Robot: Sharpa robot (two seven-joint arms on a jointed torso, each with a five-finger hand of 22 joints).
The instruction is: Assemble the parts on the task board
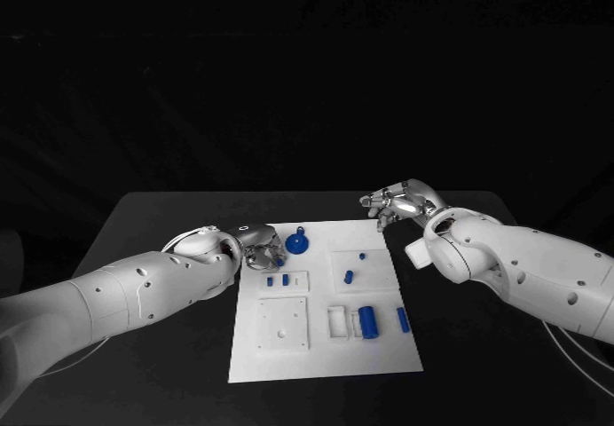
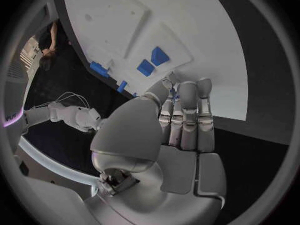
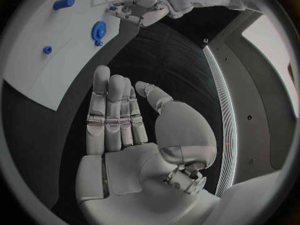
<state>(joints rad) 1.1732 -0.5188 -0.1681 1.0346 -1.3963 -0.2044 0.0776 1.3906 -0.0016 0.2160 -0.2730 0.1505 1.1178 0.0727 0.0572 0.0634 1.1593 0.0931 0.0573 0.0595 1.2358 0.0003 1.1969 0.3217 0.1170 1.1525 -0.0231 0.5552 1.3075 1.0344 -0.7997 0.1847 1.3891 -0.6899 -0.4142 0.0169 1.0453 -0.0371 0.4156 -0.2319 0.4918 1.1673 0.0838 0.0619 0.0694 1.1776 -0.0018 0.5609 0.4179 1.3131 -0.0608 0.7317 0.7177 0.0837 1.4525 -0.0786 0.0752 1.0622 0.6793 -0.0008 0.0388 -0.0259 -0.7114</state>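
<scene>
1. The white rectangular task board [image 1: 323,351] lies mid-table on the black table [image 1: 153,213], with small blue parts set across its recesses: a blue round gear-like part [image 1: 297,241] near its far edge and a blue cylinder [image 1: 367,321] toward its right.
2. The left hand [image 1: 260,246] rests at the board's left edge beside the gear; the left wrist view shows its fingers [image 2: 187,116] straight, together, with a small blue part at the thumb and fingertips.
3. The right hand [image 1: 399,203] hovers off the board's far right corner; the right wrist view shows its fingers [image 3: 112,110] extended and empty.

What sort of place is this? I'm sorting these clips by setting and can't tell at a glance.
Probably a robotics lab or test bench: a black table against dark surroundings, a white task board with small blue parts laid out on it, and two hands, the left with a small blue part at its fingertips and the right empty, above it.
</scene>
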